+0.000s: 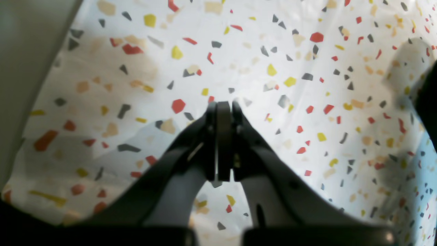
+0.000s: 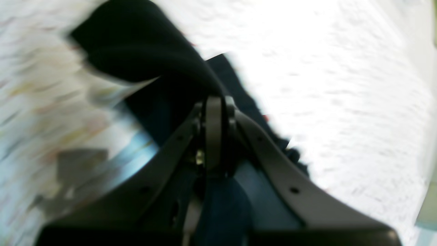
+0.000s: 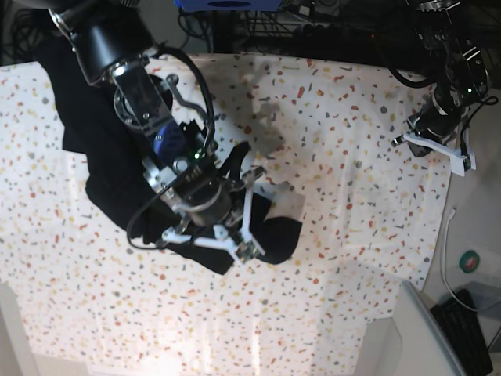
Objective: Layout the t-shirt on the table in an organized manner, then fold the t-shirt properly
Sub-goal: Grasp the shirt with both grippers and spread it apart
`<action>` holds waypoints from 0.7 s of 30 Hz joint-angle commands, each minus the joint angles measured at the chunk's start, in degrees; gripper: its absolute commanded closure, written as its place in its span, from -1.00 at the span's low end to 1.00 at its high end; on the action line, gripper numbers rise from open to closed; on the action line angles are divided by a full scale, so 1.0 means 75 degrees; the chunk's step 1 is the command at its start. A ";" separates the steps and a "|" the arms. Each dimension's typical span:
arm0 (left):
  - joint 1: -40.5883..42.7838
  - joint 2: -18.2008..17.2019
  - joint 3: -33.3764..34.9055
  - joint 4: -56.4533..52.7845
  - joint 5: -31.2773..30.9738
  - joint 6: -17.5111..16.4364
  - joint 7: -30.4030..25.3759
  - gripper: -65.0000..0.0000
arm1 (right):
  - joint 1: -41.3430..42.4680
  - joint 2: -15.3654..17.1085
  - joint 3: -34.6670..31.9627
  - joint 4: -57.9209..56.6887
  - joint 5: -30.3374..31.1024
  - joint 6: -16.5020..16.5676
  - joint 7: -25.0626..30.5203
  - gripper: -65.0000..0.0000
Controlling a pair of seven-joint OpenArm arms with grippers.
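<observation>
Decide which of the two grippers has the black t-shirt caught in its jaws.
The right gripper: black t-shirt cloth bunches at its shut jaws. The left gripper is shut too, but only above bare speckled table.

The table (image 3: pixel 352 157) lay bare and passable between the two arms and along its near edge, while the bunched t-shirt (image 3: pixel 102 180) under the right gripper (image 3: pixel 235 235) blocked the left-centre.

t-shirt (image 3: pixel 109 180) on table (image 3: pixel 344 157), base-view left | left pincer (image 3: pixel 434 145) far right
</observation>
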 commanded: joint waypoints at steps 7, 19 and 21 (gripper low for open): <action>0.0209 -0.0037 -0.0019 0.0399 -0.0408 -0.0121 -0.0147 0.95 | -0.1249 -0.0050 -0.0823 0.0780 -0.0065 -0.0085 0.0005 1.00; 0.0807 -0.0084 0.1962 0.0141 -0.2834 -0.1223 -0.0205 -0.61 | -0.1589 -0.0190 -0.0811 -0.0990 -0.0065 -0.0085 0.0545 1.00; 0.0619 -0.0048 0.2020 0.0036 -0.2834 -0.1223 -0.0205 -0.56 | -0.1600 -0.0202 -0.0811 -0.1014 -0.0065 -0.0085 0.0392 1.00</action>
